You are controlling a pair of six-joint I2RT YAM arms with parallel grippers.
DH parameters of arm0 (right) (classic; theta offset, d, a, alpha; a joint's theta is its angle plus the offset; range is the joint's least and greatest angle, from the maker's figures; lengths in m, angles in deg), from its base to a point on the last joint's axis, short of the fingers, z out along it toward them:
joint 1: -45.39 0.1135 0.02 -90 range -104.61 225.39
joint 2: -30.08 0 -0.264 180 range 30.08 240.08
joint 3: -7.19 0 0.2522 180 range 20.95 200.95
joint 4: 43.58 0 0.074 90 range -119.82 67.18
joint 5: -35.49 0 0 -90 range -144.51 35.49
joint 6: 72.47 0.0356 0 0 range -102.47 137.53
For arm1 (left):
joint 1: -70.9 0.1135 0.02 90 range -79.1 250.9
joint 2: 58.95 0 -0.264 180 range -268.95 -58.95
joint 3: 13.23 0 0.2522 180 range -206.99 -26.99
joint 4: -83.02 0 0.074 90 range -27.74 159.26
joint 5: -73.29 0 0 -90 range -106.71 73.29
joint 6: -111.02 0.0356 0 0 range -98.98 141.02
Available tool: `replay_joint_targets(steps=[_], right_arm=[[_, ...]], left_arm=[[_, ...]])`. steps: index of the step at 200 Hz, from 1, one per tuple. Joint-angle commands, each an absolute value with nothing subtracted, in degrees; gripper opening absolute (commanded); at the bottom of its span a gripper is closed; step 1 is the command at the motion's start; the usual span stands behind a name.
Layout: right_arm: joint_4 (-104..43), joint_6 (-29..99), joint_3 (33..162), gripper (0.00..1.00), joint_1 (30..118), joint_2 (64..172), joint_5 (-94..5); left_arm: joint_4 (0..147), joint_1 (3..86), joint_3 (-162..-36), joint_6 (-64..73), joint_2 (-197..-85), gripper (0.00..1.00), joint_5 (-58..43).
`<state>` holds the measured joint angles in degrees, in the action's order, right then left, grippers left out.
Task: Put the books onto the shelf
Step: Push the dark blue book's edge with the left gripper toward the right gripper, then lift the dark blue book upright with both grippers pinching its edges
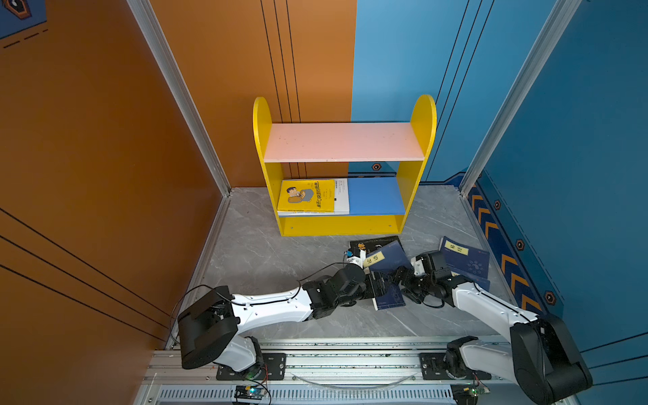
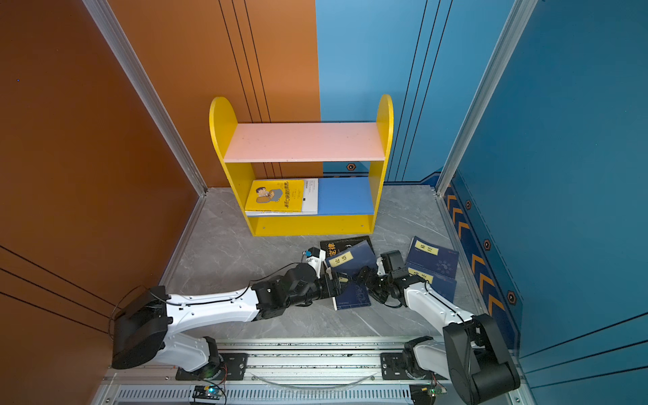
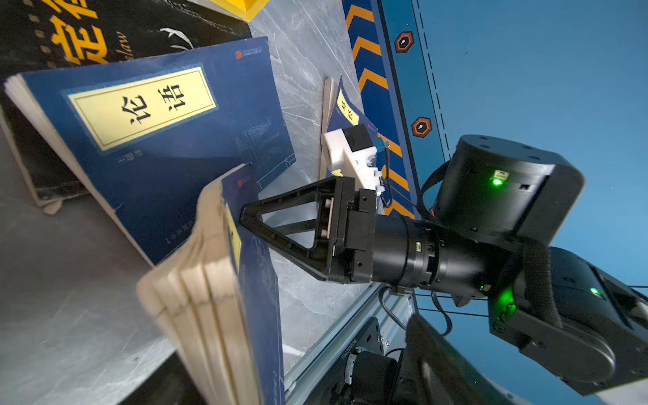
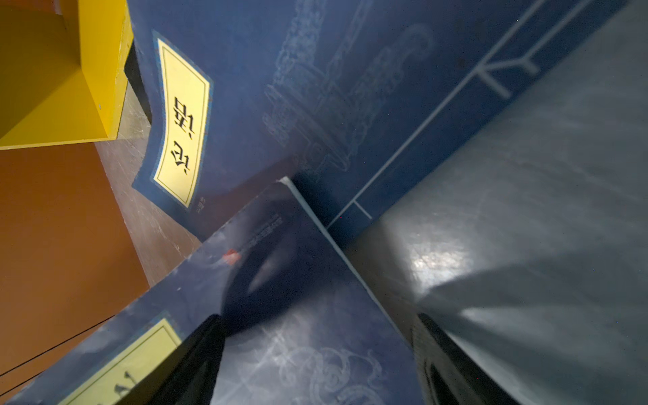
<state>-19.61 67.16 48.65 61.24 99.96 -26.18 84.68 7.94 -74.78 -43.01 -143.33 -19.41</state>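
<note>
Navy yellow-labelled paperback [image 3: 224, 280] stands tilted on edge between the grippers: pages face left gripper [image 2: 336, 282], cover touches right gripper [image 3: 243, 217]. Right fingers [image 4: 200, 350] spread, empty; left grasp cannot be told.

Grey marbled floor [image 1: 266, 266] before me. Orange wall [image 1: 87, 140] on my left, blue wall [image 1: 578, 140] on my right, chevron strip [image 1: 507, 262] at its base.

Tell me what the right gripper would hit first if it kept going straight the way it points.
The tilted-up navy book: the right gripper points at its cover from close by, maybe touching.
</note>
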Motion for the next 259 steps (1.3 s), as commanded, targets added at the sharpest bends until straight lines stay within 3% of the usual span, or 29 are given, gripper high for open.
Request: replay_joint_targets(steps=[1, 72, 188, 231, 259], right_arm=[[-20.59, 68.11, 49.34, 0.85, 61.93, 100.74, -25.28], [-21.28, 69.64, 48.9, 0.85, 62.08, 99.95, -24.72], [-21.05, 69.51, 48.53, 0.85, 62.0, 99.49, -25.09], [-19.77, 68.97, 48.72, 0.85, 62.01, 98.57, -25.77], [-19.28, 69.1, 48.55, 0.85, 61.73, 97.62, -26.13]], left_arm=[[88.27, 7.36, -79.55, -40.47, -144.1, 0.91, -17.77], [92.56, 8.44, -82.37, -44.26, -148.03, 1.0, -12.7], [80.05, 8.66, -87.84, -48.16, -153.2, 1.0, -12.62], [77.25, 8.93, -87.9, -47.66, -151.34, 0.88, -14.87], [75.04, 8.95, -86.59, -48.68, -149.6, 0.68, -16.69]])
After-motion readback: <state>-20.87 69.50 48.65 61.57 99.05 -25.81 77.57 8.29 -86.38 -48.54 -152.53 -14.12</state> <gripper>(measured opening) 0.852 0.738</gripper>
